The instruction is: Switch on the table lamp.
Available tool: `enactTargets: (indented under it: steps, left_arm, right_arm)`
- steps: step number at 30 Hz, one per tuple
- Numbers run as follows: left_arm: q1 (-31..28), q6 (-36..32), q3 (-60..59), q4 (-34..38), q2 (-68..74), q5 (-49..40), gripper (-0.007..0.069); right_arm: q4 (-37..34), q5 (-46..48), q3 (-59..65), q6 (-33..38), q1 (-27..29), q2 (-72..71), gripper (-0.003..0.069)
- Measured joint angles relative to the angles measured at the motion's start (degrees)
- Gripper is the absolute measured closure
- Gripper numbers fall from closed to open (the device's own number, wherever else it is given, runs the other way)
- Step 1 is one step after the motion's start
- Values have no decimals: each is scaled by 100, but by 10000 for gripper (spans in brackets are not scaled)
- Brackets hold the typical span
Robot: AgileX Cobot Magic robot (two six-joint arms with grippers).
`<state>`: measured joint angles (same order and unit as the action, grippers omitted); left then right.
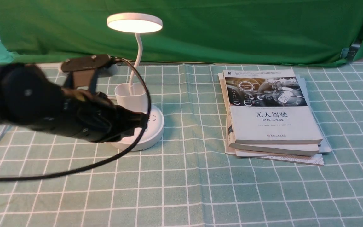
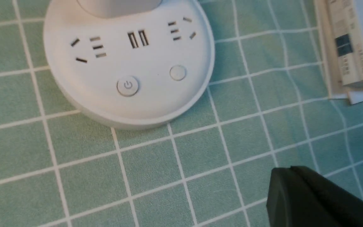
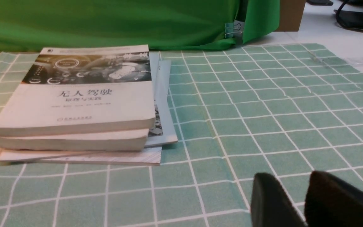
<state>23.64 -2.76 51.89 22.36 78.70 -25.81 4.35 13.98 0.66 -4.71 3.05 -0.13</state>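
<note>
Since the lamp [image 1: 154,127] glows at its head [image 1: 134,22], I think the press is done. The job now is to get away clean.

Nearest, the right tool [image 3: 298,192] sits low over the table [image 1: 184,189]. Its two fingers are a little apart and hold nothing. The left tool [image 1: 143,120] looks pressed together, and it holds nothing too. It hangs just beside the base [image 2: 150,104], not touching the power button [image 2: 127,85].

I think it should lift up and back. It should not bump that button or the plain button [image 2: 178,72] next to it, or the light may go off. Its black cable [image 1: 74,170] loops close to the neck [image 1: 137,53], so go slow.

The lamp is on the left part of the table, with books [image 1: 273,116] well to its right. It stands up tall: base, cup [image 1: 131,96], thin bent neck, then the flat head facing down. The buttons face the robot.
</note>
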Motion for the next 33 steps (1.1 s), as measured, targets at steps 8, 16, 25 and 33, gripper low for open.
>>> enactTargets:
  steps: [8, 16, 25, 33]
  left_arm:
    - [0, -25, -1795, 40, -2657, 849, 623]
    - [0, -40, -2858, 34, -4362, 905, 623]
    - [0, -80, -3086, -1807, -5551, 852, 623]
    - [-654, 539, -3619, -2652, -7117, 1183, 623]
  right_arm:
    - [0, 0, 0, -1, 0, 0, 421]
    - [0, 0, 0, -3, 0, 0, 421]
    - [0, 0, 0, 0, 0, 0, 421]
    - [0, 0, 0, 0, 0, 0, 421]
